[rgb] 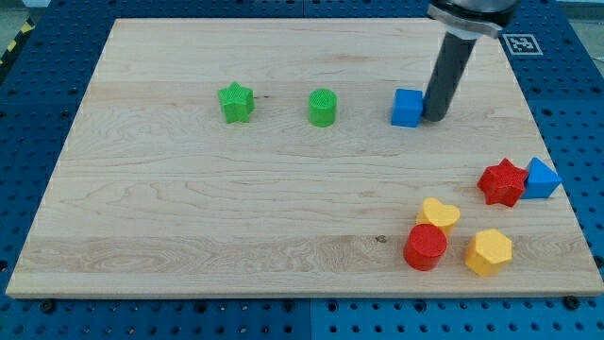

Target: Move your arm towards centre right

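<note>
Camera view: a pale wooden board (pixel 283 189) with visible lengthwise grain lies on a blue perforated metal table (pixel 38 57). The blue cube (pixel 407 107), a small matte block with crisp edges, serves as the landmark. The arm's dark, smooth cylindrical rod (pixel 450 74) comes down from the view's top, and my tip (pixel 435 117) rests on the board just beside the blue cube, on its right, touching it or very nearly so. The arm carries no jaws, so there is nothing to open or close, and nothing is gripped.

To the left of the blue cube, well apart from it, stands a green cylinder (pixel 323 108) with a ribbed, layered surface. Farther left again sits a green star (pixel 236 102) of the same rough printed texture.

Below and to the right of the blue cube, near the board's right edge, a red star (pixel 502 182) touches a blue triangular block (pixel 542 178) on its right. Lower down, below the blue cube and a little to its right, a yellow heart (pixel 439 214) sits just above a red cylinder (pixel 426 246), the two touching. A yellow hexagonal block (pixel 489 252) lies just beside the red cylinder on its right.

A black and white marker tag (pixel 520 42) sits on the table above and to the right of the blue cube
</note>
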{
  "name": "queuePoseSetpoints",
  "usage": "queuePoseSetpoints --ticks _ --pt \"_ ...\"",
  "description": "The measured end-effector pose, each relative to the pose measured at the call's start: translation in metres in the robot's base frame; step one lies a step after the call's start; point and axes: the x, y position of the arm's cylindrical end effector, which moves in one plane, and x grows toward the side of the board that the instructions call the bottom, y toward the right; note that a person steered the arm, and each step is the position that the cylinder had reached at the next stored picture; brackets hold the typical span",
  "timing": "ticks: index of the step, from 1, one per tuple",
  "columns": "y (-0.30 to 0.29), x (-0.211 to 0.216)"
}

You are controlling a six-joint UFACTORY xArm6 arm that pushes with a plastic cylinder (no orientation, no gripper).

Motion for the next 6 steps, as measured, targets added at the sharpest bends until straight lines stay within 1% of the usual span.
queuePoseSetpoints --ticks 1,2,3,4,6 --pt "-0.017 -0.005" --pt "-0.016 0.01" --pt "-0.016 0.037" --pt "-0.015 0.041" --pt "0.053 0.042"
